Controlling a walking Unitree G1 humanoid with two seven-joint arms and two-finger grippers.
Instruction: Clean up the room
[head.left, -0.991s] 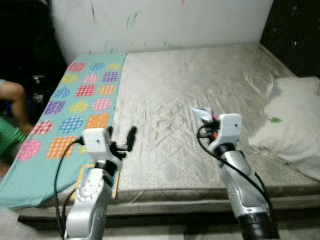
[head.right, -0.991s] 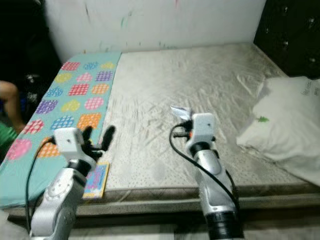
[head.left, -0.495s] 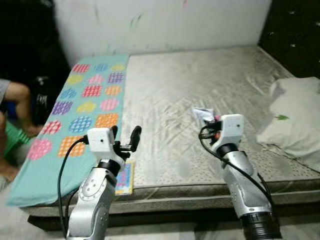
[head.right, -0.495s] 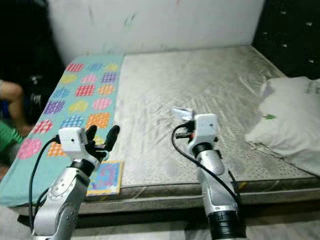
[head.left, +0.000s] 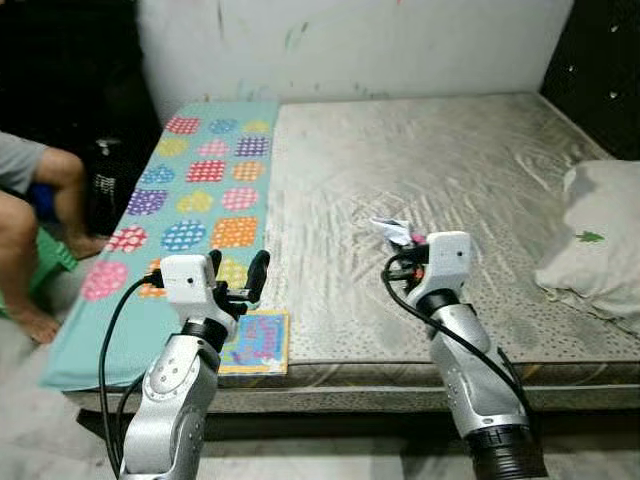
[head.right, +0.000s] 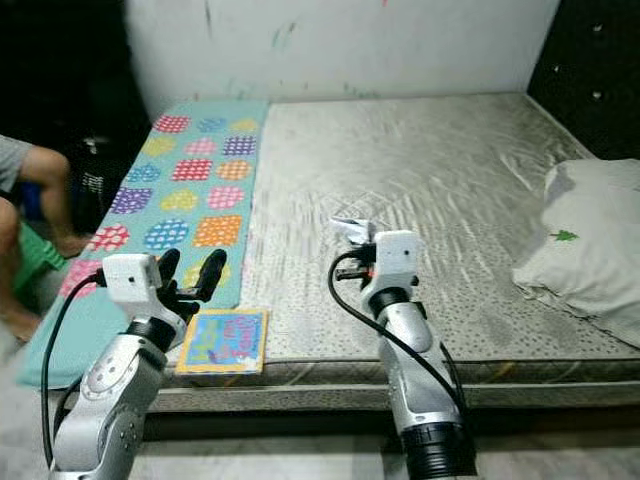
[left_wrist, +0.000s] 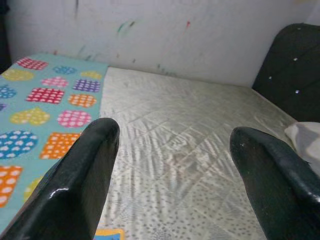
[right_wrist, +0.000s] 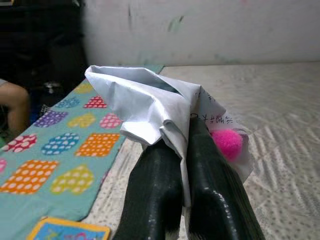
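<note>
Silver arms rise from the bottom edge of the left eye view, one at lower left and one at lower right. The left hand (head.left: 238, 281) sits in the lower left of that frame with its two black fingers (left_wrist: 82, 182) spread wide and nothing between them, hovering high above a colourful picture book (head.left: 256, 342) that lies flat at the front edge of the mattress (head.left: 450, 180). The right hand (right_wrist: 187, 150), just right of centre in the eye views, has its fingers pressed together on a crumpled white paper wrapper (right_wrist: 150, 107) with a bright pink ball (right_wrist: 226, 142) tucked inside, lifted clear above the mattress. Beside the book, a teal blanket (head.left: 190, 200) patterned with dotted squares and hearts covers the left strip of the bed and runs toward the top of the frame. At the right edge lies a white pillow (head.left: 600, 235). At the left edge, a person's bare leg (head.left: 25, 250) rests by a green stool (head.left: 40, 262). Across the top stands a white wall (head.left: 350, 45) with paint marks, and a dark tufted headboard (head.left: 605, 75) fills the upper right corner.
</note>
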